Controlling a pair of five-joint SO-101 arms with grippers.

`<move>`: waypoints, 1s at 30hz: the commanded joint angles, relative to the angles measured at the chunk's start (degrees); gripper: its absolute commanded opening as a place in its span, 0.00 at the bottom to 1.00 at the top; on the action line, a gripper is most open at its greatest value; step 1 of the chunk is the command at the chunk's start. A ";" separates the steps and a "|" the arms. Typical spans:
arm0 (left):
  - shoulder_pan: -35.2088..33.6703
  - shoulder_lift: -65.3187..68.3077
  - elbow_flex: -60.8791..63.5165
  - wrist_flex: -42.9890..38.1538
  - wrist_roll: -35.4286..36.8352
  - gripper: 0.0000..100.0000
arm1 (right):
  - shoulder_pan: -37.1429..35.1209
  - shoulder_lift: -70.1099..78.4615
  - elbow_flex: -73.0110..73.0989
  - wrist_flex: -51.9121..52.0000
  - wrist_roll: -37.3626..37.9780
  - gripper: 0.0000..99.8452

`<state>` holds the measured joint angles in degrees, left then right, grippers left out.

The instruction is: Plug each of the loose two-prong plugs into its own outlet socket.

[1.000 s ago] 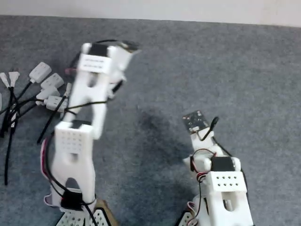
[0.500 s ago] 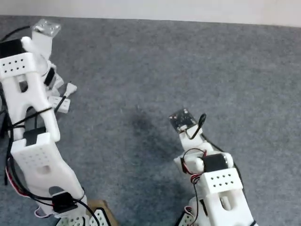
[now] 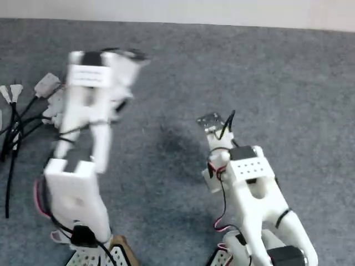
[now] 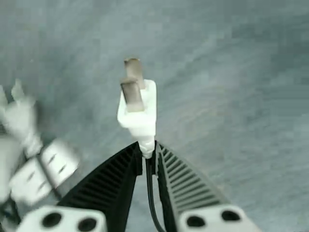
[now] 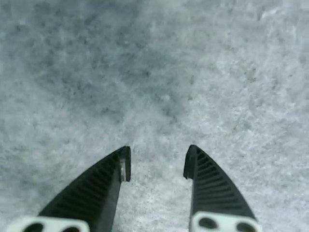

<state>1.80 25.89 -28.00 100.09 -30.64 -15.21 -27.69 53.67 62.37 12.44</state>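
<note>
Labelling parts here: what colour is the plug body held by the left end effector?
The plug is white; the left wrist view shows it best.

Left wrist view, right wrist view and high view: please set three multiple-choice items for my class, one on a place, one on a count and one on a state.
1. Where on the carpet do the corded white connectors lie in the high view?
A. centre
B. right side
C. left side

2. How many prongs has the plug in the left gripper?
A. one
B. two
C. three

3. What state is the right gripper in?
A. open over bare carpet
B. shut on a cable
C. shut on a plug

Answers:
1 C: they cluster at the carpet's left side.
2 B: two metal prongs stick out of its white body.
3 A: its fingers stand apart with carpet showing between them.
</note>
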 commanded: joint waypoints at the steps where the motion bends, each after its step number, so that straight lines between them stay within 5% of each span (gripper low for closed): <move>1: 10.95 -5.49 -0.13 1.05 3.08 0.00 | 9.80 0.13 -4.70 0.31 -0.62 0.20; 8: 20.97 -2.24 0.22 1.14 5.19 0.00 | 27.82 -10.42 -6.99 -1.36 8.09 0.20; 18: 36.79 8.04 -0.48 1.05 9.14 0.00 | 13.32 -37.85 12.88 -0.40 6.33 0.19; 30: 41.54 18.33 -17.19 1.05 8.62 0.00 | 12.09 -48.22 19.47 0.75 3.43 0.19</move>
<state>41.19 42.68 -40.13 100.00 -21.85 -1.14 -73.05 73.63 62.46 16.04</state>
